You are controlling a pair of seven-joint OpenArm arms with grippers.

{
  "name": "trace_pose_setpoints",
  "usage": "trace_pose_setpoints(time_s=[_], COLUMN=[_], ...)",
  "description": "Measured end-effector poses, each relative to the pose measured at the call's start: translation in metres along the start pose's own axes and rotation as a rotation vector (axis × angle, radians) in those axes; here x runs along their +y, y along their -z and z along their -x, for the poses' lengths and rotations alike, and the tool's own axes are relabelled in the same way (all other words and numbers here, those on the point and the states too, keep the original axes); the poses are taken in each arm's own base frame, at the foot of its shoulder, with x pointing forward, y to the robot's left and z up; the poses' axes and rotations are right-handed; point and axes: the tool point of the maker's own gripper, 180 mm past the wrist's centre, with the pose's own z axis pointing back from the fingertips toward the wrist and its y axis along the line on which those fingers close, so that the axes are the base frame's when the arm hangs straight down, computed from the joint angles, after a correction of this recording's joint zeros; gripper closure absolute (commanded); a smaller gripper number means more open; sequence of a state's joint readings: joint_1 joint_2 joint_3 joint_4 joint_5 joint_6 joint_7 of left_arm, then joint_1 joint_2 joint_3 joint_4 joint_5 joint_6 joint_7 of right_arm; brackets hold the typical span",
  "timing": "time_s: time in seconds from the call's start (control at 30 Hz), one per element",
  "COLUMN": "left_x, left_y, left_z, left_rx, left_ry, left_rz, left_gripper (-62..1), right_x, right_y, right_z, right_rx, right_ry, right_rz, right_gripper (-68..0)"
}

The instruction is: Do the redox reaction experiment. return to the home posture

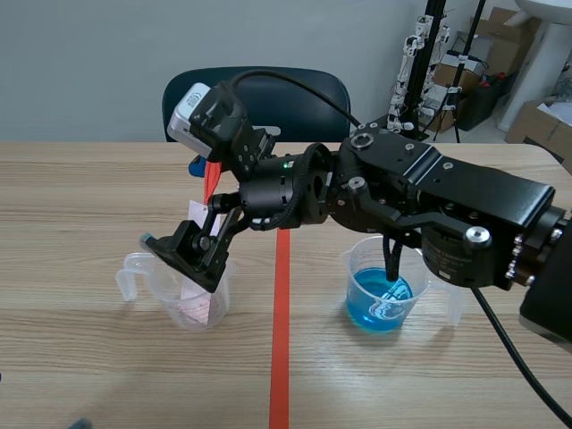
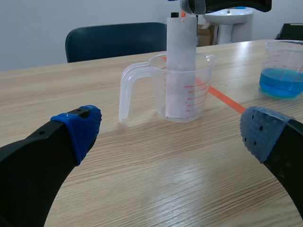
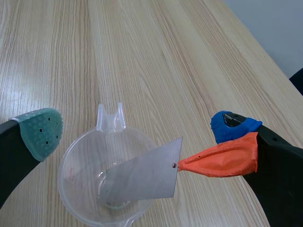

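Metal sheet [image 3: 142, 177] leans inside the clear measuring cup [image 3: 78, 146] on the bench [image 3: 142, 56], under the right pincer [image 3: 138, 127], whose fingers stand wide apart. An orange tab [image 3: 222, 158] runs from the sheet's corner to one fingertip. The left pincer [image 2: 173, 132] also gapes, with the cup ahead of it.

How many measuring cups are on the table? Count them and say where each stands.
2. The clear cup stands left of the orange-red tape line, with a pale strip in it; the cup of blue liquid stands right of the line. The right arm could hide more.
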State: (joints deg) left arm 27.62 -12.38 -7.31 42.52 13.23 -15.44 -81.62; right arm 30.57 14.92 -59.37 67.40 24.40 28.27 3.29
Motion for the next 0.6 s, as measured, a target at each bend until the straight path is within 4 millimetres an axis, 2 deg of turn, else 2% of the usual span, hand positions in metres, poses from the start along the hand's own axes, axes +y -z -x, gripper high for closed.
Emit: trace_pose_setpoints(time_s=[0.07,0.13,0.27,0.3,0.47,0.6], left_x=[0.0,0.001,0.007,0.008,0.029,0.046], left_y=[0.0,-0.001,-0.007,-0.009,-0.018,-0.012], left_z=[0.002,0.013,0.033,0.033,0.004,-0.025], left_rx=[0.013,0.078,0.204,0.21,0.137,0.107], left_ry=[0.001,0.004,0.022,0.026,0.022,0.025], left_rz=[0.001,0.004,0.019,0.025,-0.058,-0.092], left_gripper=[-61.9,-61.9,-61.9,-61.9,-61.9,-61.9], right_x=[0.0,0.0,-0.007,-0.01,-0.016,-0.018], right_y=[0.0,0.0,-0.003,-0.004,-0.011,-0.02], right_z=[0.001,0.001,-0.019,-0.025,-0.062,-0.093], right_rx=[0.012,0.036,0.016,0.012,-0.049,-0.085], right_ry=[-0.002,-0.01,-0.029,-0.038,-0.091,-0.146], right_rz=[-0.001,-0.001,0.021,0.029,0.056,0.078], right_gripper=[-67.9,-67.9,-67.9,-67.9,-67.9,-67.9])
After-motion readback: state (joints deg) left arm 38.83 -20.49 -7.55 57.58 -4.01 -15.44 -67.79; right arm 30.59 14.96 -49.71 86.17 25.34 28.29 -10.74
